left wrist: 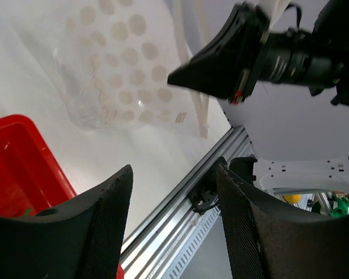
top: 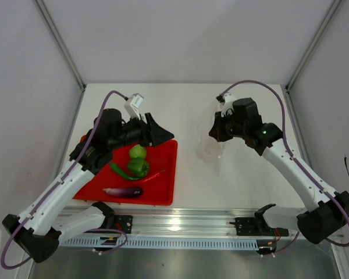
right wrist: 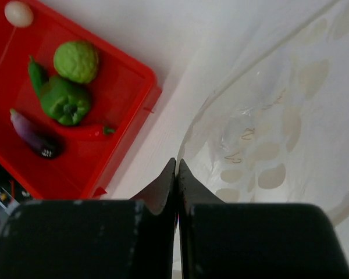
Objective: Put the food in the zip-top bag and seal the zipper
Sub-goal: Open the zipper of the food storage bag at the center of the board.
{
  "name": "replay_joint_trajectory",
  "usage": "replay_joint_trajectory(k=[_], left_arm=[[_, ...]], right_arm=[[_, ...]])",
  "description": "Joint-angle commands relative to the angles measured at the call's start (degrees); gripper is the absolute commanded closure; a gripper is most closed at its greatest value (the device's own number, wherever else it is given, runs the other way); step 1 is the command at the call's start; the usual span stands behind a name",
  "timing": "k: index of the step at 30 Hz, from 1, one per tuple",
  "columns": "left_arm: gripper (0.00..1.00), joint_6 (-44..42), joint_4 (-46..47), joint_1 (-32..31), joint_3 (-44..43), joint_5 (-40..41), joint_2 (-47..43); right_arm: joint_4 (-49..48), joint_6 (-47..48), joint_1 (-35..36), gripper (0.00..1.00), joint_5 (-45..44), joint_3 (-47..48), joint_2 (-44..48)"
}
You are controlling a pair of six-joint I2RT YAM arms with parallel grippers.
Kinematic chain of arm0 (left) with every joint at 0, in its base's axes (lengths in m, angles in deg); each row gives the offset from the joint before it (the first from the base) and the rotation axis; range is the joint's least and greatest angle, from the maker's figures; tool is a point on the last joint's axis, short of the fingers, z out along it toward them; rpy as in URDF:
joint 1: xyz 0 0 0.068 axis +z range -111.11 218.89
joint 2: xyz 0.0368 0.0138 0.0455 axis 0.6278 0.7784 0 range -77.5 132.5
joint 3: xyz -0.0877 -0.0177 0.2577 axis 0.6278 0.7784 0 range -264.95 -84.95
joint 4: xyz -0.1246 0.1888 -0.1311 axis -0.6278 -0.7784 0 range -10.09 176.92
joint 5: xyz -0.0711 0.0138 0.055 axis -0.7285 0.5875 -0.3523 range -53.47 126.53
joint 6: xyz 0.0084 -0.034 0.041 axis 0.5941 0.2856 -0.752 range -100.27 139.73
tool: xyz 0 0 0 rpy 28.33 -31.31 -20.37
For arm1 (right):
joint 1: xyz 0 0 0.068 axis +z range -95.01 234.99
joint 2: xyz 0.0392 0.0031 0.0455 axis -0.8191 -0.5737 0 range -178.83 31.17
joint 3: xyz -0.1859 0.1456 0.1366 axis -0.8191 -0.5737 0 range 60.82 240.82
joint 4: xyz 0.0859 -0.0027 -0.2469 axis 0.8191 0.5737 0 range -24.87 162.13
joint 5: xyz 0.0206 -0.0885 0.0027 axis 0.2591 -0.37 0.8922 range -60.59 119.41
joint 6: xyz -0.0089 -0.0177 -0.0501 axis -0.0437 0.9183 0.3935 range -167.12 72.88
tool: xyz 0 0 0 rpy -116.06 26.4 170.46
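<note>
The food lies in the red tray point(top: 163, 192): a round green one point(top: 138, 151), a second green one point(top: 139, 167), a long green pepper point(top: 119, 171), a thin red chili point(top: 154, 174) and a purple eggplant point(top: 123, 191). The right wrist view also shows them, among them the round green one point(right wrist: 76, 61) and the eggplant point(right wrist: 34, 135). The clear zip-top bag point(top: 211, 150) is held up right of the tray. My right gripper point(top: 216, 133) is shut on its edge point(right wrist: 177, 161). The zipper is too fine to make out. My left gripper point(top: 157, 131) is open and empty over the tray's far edge point(left wrist: 174, 171).
The bag point(left wrist: 104, 75) has pale round dots printed on it. A small white object point(right wrist: 17, 13) sits at the tray's far corner. An aluminium rail point(top: 180, 224) runs along the table's near edge. White walls close in the back and both sides.
</note>
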Motion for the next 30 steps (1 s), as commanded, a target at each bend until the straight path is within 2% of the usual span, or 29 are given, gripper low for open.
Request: replay_joint_trajectory(k=[1, 3, 6, 12, 19, 30], left_arm=[[0.38, -0.13, -1.84, -2.46, -6.44, 2.92, 3.41], [0.38, -0.93, -4.82, -3.25, -9.86, 4.93, 7.0], [0.41, -2.25, -7.02, -4.31, -11.56, 5.56, 10.44], [0.42, -1.11, -5.36, -7.47, -9.89, 9.24, 11.07], [0.42, 0.47, -3.52, -9.32, -8.48, 11.62, 11.33], [0.37, 2.23, -0.62, -13.19, -10.86, 11.89, 19.85]], right_arm=[[8.0, 5.51, 6.78, 1.0, -9.34, 0.78, 1.73], [9.67, 6.04, 12.65, 1.0, -15.05, 0.69, 2.0], [10.38, 6.13, 16.11, 1.0, -18.58, 0.78, 2.79], [7.58, 5.96, 18.05, 1.0, -12.62, -3.34, 5.42], [5.46, 4.29, 18.84, 1.0, -11.11, -5.64, 5.61], [3.53, 2.0, 21.57, 1.0, -11.91, -5.55, 6.04]])
